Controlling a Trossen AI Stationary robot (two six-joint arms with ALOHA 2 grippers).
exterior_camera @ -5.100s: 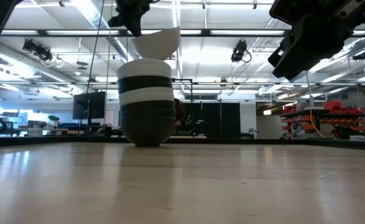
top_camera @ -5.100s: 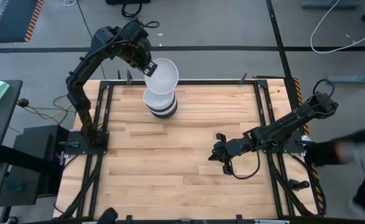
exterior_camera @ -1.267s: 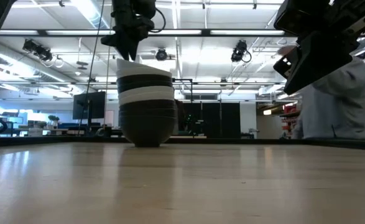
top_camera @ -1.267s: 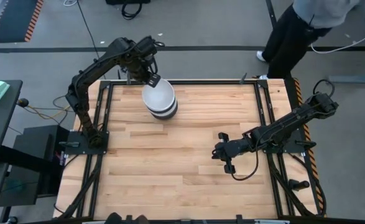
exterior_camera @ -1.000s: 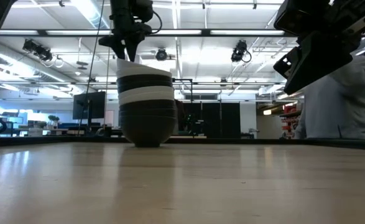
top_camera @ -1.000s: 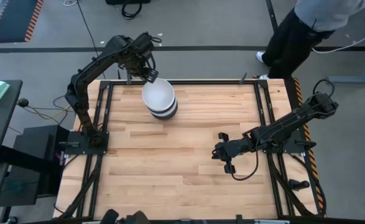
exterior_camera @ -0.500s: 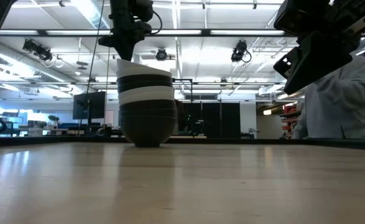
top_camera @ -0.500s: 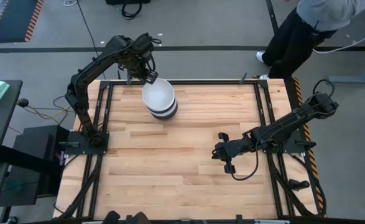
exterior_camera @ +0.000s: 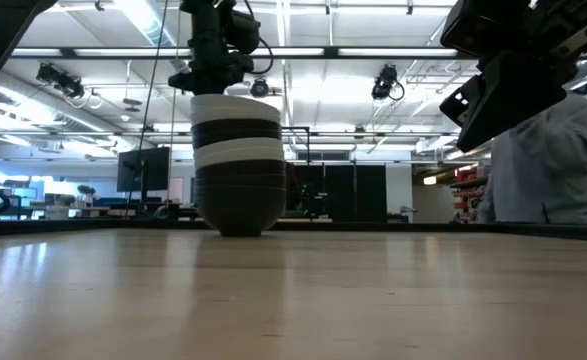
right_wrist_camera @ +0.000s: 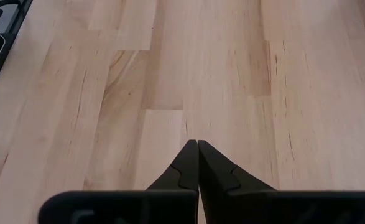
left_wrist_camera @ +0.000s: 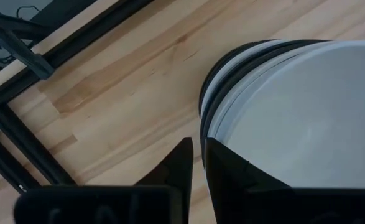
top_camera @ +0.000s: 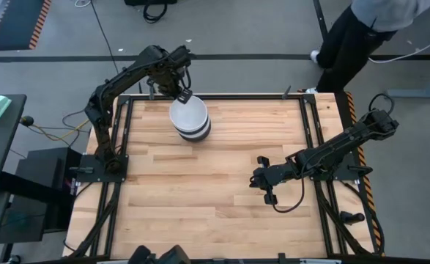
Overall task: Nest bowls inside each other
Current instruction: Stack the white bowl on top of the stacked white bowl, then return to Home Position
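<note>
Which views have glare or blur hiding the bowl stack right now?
Low view: bright ceiling lights backlight the bowl stack, bands still readable, tabletop sheen. High view: even light, stack sharp. Left wrist view: top white bowl close and soft, near its jaws.

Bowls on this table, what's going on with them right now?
The bowls stand nested in one black and white stack at the far left of the table, a white bowl on top. The left gripper is at that bowl's rim, one finger inside and one outside, the gap narrow. The right gripper waits shut above bare wood near the right side.
</note>
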